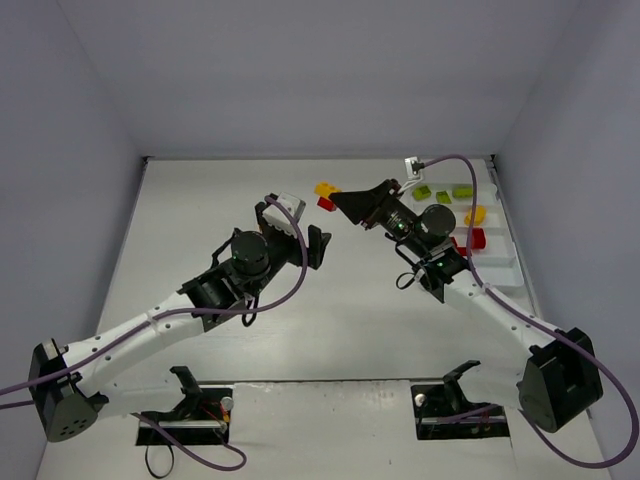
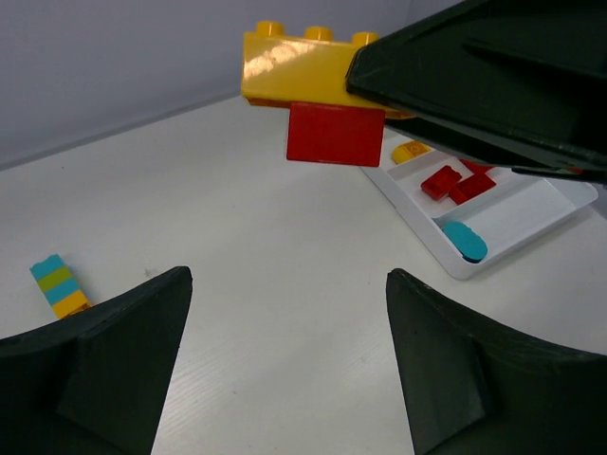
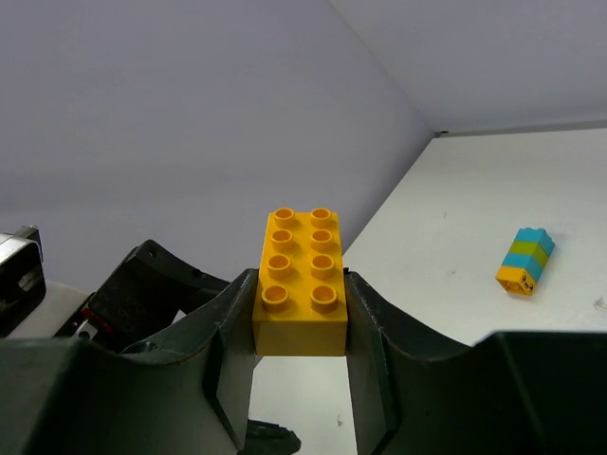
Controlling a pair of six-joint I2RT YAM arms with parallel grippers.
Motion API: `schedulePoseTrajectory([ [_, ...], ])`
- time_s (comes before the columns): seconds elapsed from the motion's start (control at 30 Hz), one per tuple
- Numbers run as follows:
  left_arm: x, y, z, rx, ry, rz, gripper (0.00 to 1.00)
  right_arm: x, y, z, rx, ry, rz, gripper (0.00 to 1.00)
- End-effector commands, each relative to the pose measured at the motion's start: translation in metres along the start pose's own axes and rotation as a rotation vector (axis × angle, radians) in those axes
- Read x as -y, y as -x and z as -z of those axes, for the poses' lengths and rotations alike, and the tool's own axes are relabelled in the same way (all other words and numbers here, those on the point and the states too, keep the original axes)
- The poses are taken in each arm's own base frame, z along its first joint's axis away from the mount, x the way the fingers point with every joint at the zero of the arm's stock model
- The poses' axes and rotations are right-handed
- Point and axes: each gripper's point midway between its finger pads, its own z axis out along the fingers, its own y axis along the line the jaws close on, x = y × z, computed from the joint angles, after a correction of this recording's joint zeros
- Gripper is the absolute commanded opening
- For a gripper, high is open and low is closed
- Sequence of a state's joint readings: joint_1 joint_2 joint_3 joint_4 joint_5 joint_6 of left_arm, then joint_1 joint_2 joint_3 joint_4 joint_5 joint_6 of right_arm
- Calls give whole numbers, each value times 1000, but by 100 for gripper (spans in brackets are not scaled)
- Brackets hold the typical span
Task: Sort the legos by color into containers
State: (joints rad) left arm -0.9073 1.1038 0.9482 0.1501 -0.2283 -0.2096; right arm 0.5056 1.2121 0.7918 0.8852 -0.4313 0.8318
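Right gripper [image 3: 302,284] is clamped on the yellow brick [image 2: 285,71] and holds it up off the table, with a red brick [image 2: 334,134] stuck to its underside. Left gripper [image 2: 286,277] is spread wide with nothing in it. The red one sits ahead of it and a bit above, so I reckon the job here is pulling the pair apart.

My worries: if the left jaws close too high they grab yellow as well and nothing separates. If I tug hard, yellow could twist out of the right's pinch, which looks to be near one end. Then both bricks land on the table, not in the tray [image 2: 531,204] off to the left gripper's right. The two grippers are also close enough to knock fingers. The striped stack [image 2: 59,286] lies off to its left.
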Motion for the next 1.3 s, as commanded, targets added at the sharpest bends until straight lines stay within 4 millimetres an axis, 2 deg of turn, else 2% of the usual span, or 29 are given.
schedulePoseTrajectory([
  [0.0,7,50,-5,156,6,2,76,-25,20,5,72,65,-1,0],
  [0.27,17,62,-18,196,3,-9,76,-28,15,7,53,79,-15,0],
  [0.57,18,80,-21,256,12,12,74,-29,10,10,38,86,-9,0],
  [0.8,24,79,-27,248,-9,13,70,-32,6,11,22,97,2,0],
  [0.9,24,78,-29,245,-5,9,64,-32,4,11,18,98,3,0],
  [1.0,25,77,-32,247,-10,8,52,-32,3,11,13,97,4,0],
  [1.03,26,76,-33,245,-10,6,48,-32,3,12,13,97,3,0],
  [1.13,27,75,-33,245,-19,-6,25,-32,3,13,12,96,11,0],
  [1.27,25,73,-30,248,-21,-27,13,-26,1,13,4,72,31,0],
])
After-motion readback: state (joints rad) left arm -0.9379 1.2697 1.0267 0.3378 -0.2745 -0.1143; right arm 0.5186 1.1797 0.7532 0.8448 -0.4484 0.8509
